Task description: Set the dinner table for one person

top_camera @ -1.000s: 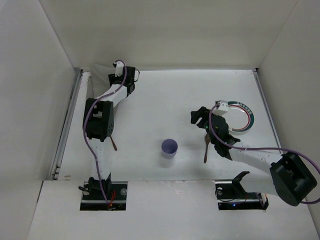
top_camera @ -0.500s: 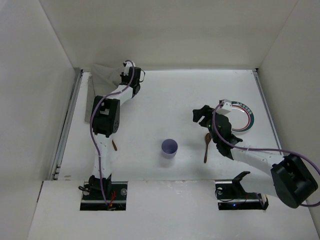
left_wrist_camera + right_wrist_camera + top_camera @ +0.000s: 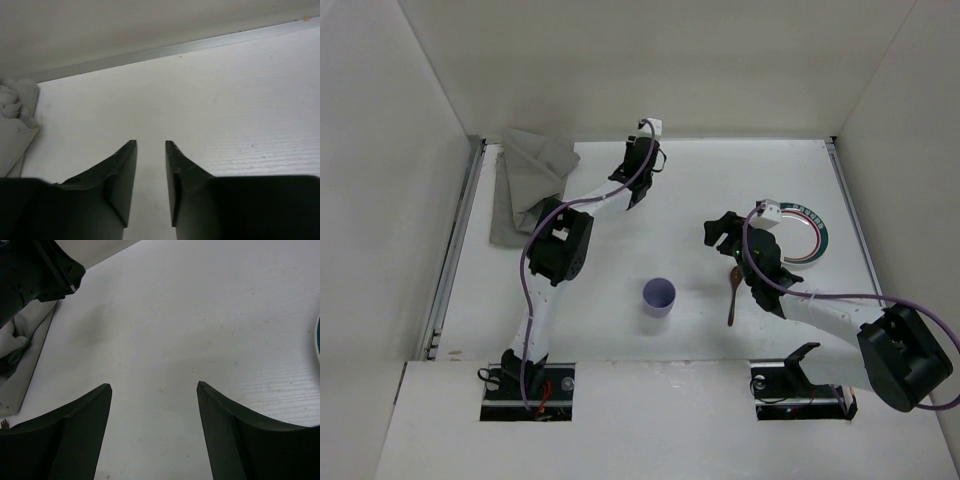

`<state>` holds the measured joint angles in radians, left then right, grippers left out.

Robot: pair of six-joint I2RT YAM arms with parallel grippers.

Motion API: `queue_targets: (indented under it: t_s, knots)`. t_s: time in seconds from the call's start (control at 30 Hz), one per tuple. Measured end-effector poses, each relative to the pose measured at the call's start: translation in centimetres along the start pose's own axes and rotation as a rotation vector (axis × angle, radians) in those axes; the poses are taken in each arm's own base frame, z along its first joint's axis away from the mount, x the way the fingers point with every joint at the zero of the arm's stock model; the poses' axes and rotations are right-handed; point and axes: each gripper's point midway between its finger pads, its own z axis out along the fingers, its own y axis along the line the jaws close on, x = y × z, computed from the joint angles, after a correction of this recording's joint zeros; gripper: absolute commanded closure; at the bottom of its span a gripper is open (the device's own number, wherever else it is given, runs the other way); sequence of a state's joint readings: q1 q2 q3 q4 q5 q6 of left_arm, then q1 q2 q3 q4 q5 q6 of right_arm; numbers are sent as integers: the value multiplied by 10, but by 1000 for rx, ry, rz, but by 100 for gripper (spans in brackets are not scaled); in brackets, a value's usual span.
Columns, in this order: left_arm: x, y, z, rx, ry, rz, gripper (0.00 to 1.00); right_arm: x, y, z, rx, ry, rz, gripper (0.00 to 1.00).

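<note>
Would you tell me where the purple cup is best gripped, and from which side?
Grip the purple cup by its rim from straight above, one finger inside, one outside: it stands upright, mouth open upward, apart from the spoon. The open right gripper looks nearer.

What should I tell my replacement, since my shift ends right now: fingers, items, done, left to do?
Left gripper: fingers narrowly apart, empty, above the far middle of the dinner table. Right gripper: open, empty, beside the plate.
Grey cloth crumpled in the far-left corner; purple cup centre; wooden spoon right of it.
Done: nothing arranged. Left: probably spread cloth, set plate, cup, spoon.
</note>
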<state>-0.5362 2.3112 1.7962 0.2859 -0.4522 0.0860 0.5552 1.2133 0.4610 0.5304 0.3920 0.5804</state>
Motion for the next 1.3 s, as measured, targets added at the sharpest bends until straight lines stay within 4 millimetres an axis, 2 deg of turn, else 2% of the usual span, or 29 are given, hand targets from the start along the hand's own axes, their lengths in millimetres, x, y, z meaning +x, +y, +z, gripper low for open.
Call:
queue_targets:
  t_s: [0.03, 0.1, 0.2, 0.37, 0.47, 0.57, 0.73, 0.97, 1.2, 1.3]
  knots:
    - [-1, 4, -3, -18, 0, -15, 65, 0, 0, 0, -1, 2, 0, 24]
    - [5, 26, -12, -78, 27, -52, 56, 2, 1, 0, -5, 7, -1, 24]
    - [13, 81, -35, -210, 78, -144, 43, 4, 0, 0, -5, 13, -3, 24]
    - [7, 161, -81, -403, 78, -373, 35, 5, 1, 1, -10, 20, -2, 23]
    - [10, 185, -106, -467, 56, -507, 35, 6, 2, 0, -16, 24, 1, 23]
    - [22, 192, -115, -502, 50, -603, 36, 7, 3, 0, -20, 28, 7, 23]
    - [52, 195, -112, -546, 91, -659, 41, 7, 4, 0, -21, 29, 14, 22]
    - [72, 198, -88, -583, 143, -554, 42, 8, 3, 1, -19, 32, 7, 22]
    - [82, 201, -69, -589, 186, -445, 62, 11, 2, 2, -14, 41, -4, 22]
    - [87, 203, -65, -590, 203, -412, 63, 10, 1, 2, -10, 36, -14, 22]
